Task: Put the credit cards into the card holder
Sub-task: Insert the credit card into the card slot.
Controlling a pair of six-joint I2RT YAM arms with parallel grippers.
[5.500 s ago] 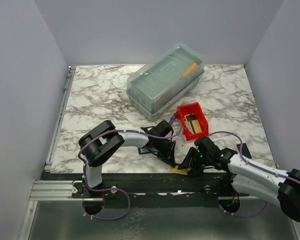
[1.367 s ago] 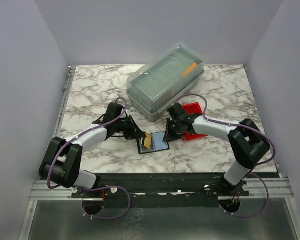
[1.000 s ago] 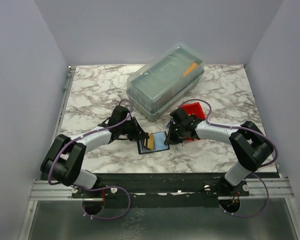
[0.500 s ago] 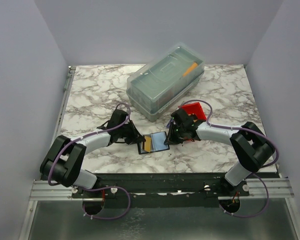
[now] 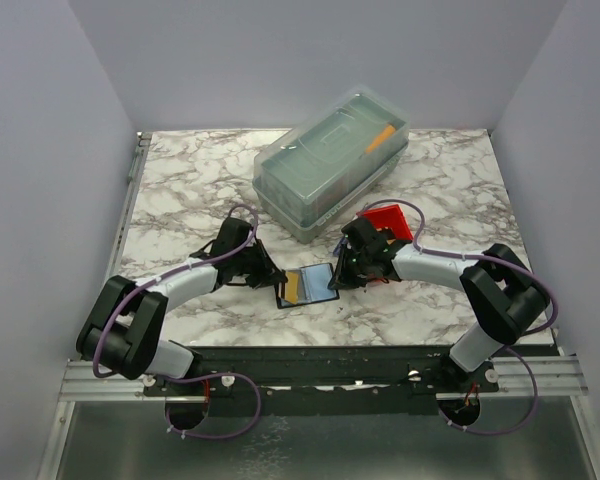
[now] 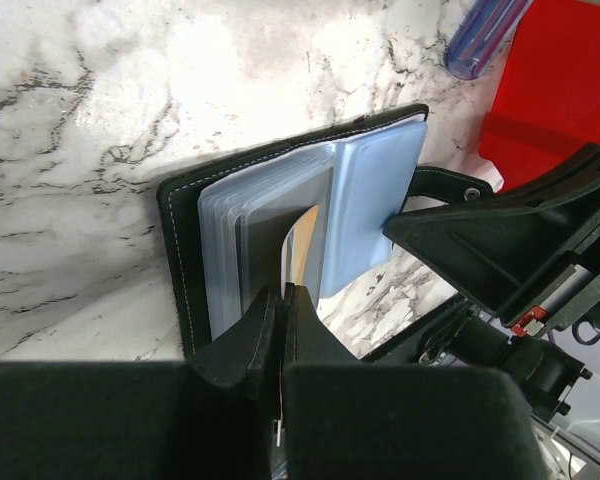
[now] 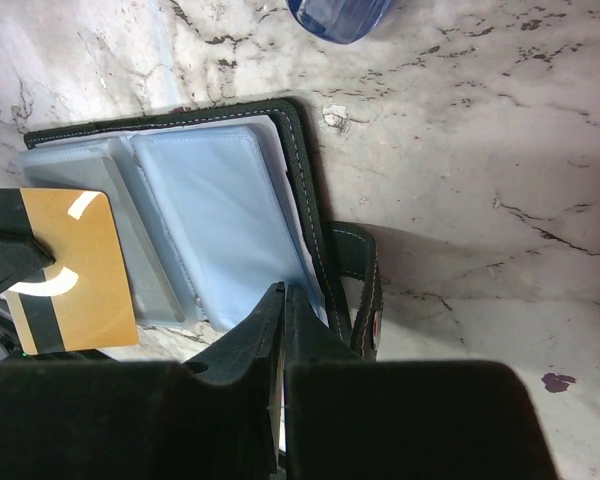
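Nearest, toward six o'clock on the marble counter (image 5: 180, 190): the card holder (image 5: 318, 290), lying open with its clear sleeves (image 6: 250, 220) fanned upward. Approached from nine o'clock by the left tool (image 5: 277, 283), clamped tight on one long edge of the gold credit card (image 5: 294, 290). Holds that card tilted, free end down among the sleeves (edge-on in the left wrist view, so hard to tell which pocket). Presumably angled that way to slide in along a pocket mouth rather than press flat against plastic.

Met from three o'clock by the right tool (image 5: 338, 278), jaws closed on the holder's right-hand edge and outer sleeve. Judged as an anchor: to stop the light wallet skating away under the push, and to keep the leaves spread. Beside that pinch, the snap strap (image 7: 366, 290) hanging loose.

Judged mid-insertion: card not yet seated, most of its face showing in the right wrist view. Calls next for a short, straight push toward three o'clock. Risks a buckled sleeve, or a card riding between pockets. No second card to be made out for certain.

Farther, at two o'clock from the holder: the red bin (image 5: 388, 222), and just beyond the holder the end of a blue pen (image 7: 338, 14). Farthest, at twelve o'clock: the clear lidded box (image 5: 330, 160).
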